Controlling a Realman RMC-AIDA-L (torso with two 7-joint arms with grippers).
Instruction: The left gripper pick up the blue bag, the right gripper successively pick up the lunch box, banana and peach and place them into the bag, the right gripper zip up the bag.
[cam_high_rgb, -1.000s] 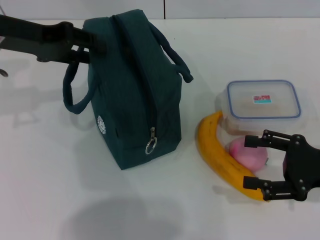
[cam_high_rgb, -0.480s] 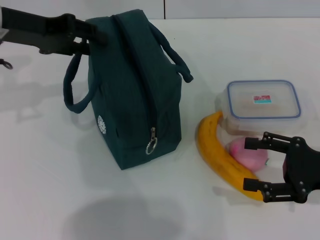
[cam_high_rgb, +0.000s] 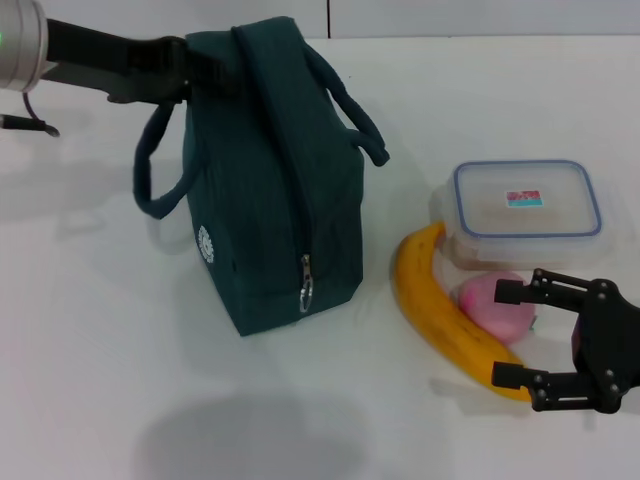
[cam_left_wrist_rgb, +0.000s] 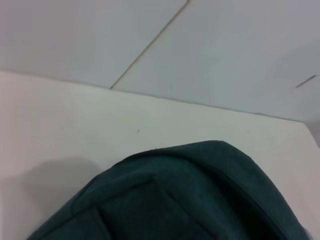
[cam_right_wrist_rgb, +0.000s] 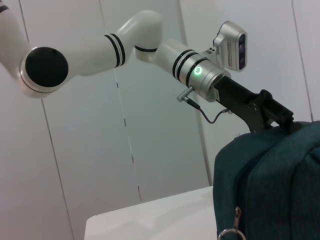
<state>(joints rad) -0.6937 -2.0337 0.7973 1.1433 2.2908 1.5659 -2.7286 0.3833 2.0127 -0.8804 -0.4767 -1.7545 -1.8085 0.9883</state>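
The left tool (cam_high_rgb: 205, 75) is at the bag's top edge; the right tool (cam_high_rgb: 510, 335), fingers apart, straddles the banana (cam_high_rgb: 435, 300) end.

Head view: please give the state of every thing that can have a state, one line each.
Bag: upright on the table, zip open.
Lunch box: lid on.
Banana: lying unpeeled, against the box.
Peach: resting between banana and box.
Left end effector: at the bag's top end.
Right end effector: open, beside the peach.
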